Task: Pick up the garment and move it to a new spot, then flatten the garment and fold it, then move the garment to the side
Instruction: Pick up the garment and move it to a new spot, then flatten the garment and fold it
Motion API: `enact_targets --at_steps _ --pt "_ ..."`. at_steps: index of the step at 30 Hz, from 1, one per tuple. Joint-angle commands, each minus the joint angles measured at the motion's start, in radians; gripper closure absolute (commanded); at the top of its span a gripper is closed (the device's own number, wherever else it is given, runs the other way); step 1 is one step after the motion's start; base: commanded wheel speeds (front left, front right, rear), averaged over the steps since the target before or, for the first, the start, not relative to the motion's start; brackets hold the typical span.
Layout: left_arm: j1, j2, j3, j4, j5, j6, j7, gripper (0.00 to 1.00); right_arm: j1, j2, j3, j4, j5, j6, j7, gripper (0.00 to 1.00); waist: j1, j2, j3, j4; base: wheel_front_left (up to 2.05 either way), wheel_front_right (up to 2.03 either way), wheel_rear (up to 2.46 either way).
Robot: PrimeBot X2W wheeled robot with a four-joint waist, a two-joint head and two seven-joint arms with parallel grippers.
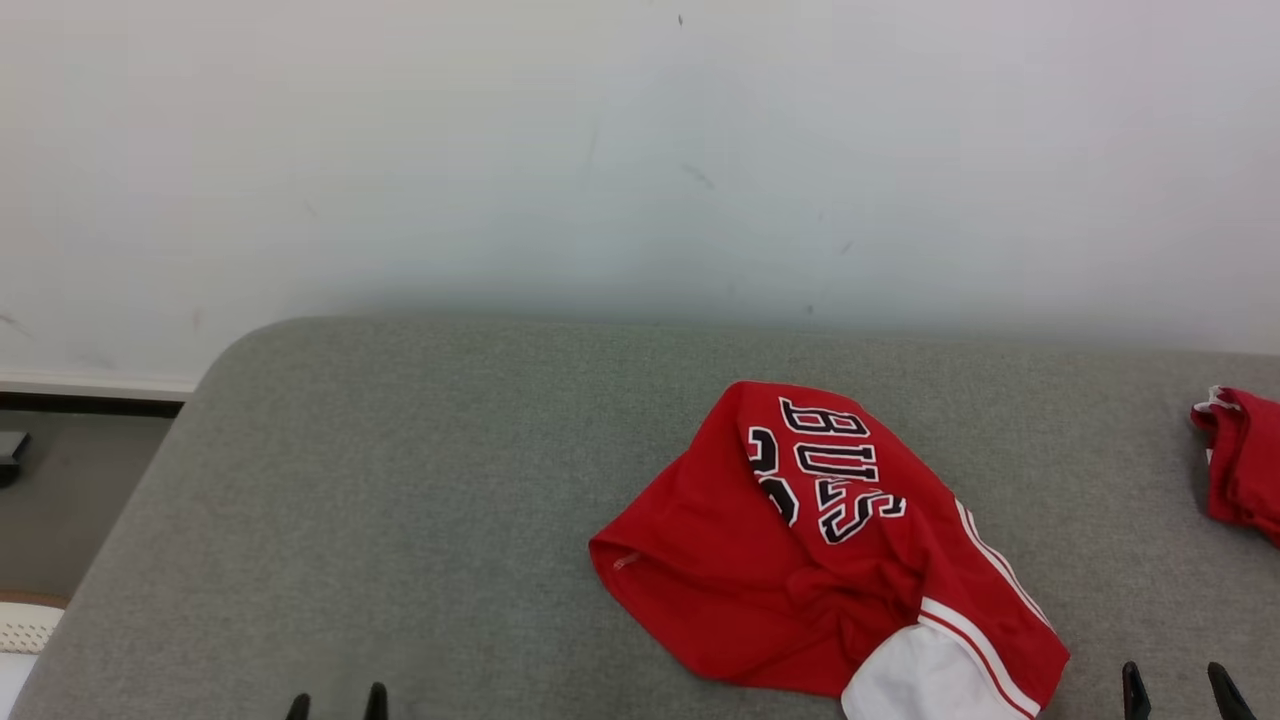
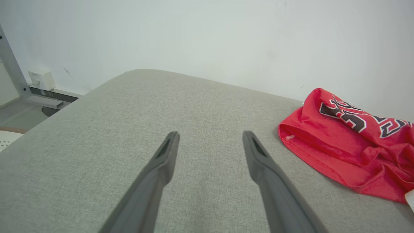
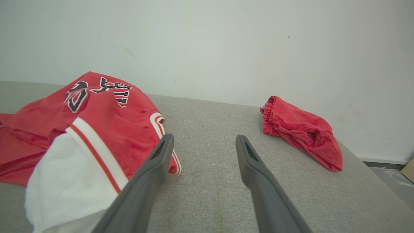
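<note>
The red jersey (image 1: pixel 800 560) lies crumpled near the tabletop's (image 1: pixel 400 500) near edge, right of the middle. It is smooth cloth with blocky black letters outlined in white, striped trim and a white panel at its near end. The tabletop is coarse grey weave with a rounded far-left corner. The left gripper (image 1: pixel 335 705) and right gripper (image 1: pixel 1180 690) hover low over it, jaws spread and empty. A second red bundle (image 1: pixel 1240 460) sits at the right edge.

Red garment (image 1: pixel 830 560) (black-and-white lettering, white-striped trim, seemingly white lining); grey woven surface (image 1: pixel 400 500).

Left hand (image 1: pixel 336 702) and right hand (image 1: pixel 1177 688), both agape.
</note>
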State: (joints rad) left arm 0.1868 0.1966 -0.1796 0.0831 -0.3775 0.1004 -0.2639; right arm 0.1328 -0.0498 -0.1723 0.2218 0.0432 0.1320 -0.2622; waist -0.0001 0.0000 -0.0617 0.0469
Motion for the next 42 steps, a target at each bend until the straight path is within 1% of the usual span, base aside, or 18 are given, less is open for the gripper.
enact_targets --at_steps 1,4,8,15,26,33,42 --pt "0.019 -0.01 0.021 -0.006 0.017 -0.011 0.0 0.0 0.014 -0.002 -0.002 0.001 0.002 -0.003 -0.003 0.0 0.0001 0.0 -0.002 0.001 0.0 0.0 0.0" --pt "0.042 -0.037 0.074 -0.007 0.049 -0.046 0.0 0.0 0.014 -0.002 0.001 0.002 0.005 -0.003 -0.003 0.0 0.0001 0.0 -0.004 0.003 0.0 0.0 0.0" --pt "0.048 -0.068 0.122 0.002 0.089 -0.09 0.0 0.0 0.011 -0.002 0.003 0.001 0.002 -0.003 -0.003 0.0 0.0001 0.0 -0.002 0.005 0.0 0.0 0.0" --pt "0.044 -0.105 0.176 0.02 0.134 -0.143 0.0 0.0 0.004 -0.002 0.007 0.005 0.002 -0.003 -0.003 0.0 0.0001 0.0 0.001 -0.001 0.0 0.0 0.0" --pt "0.027 -0.134 0.214 0.029 0.17 -0.187 0.0 0.0 0.0 -0.002 0.018 0.001 -0.002 -0.003 -0.003 0.0 0.0001 0.0 0.0 -0.011 0.0 0.0 0.0" --pt "0.016 -0.139 0.195 0.033 0.178 -0.211 0.0 0.0 -0.004 -0.005 0.032 0.003 0.005 -0.003 -0.003 0.0 0.0001 0.0 -0.005 -0.025 0.0 0.0 0.0" --pt "0.015 -0.142 0.18 0.049 0.188 -0.224 0.0 0.0 -0.001 -0.015 0.051 0.007 0.015 -0.003 -0.003 0.0 0.0001 0.0 -0.027 -0.054 0.0 0.0 0.0"
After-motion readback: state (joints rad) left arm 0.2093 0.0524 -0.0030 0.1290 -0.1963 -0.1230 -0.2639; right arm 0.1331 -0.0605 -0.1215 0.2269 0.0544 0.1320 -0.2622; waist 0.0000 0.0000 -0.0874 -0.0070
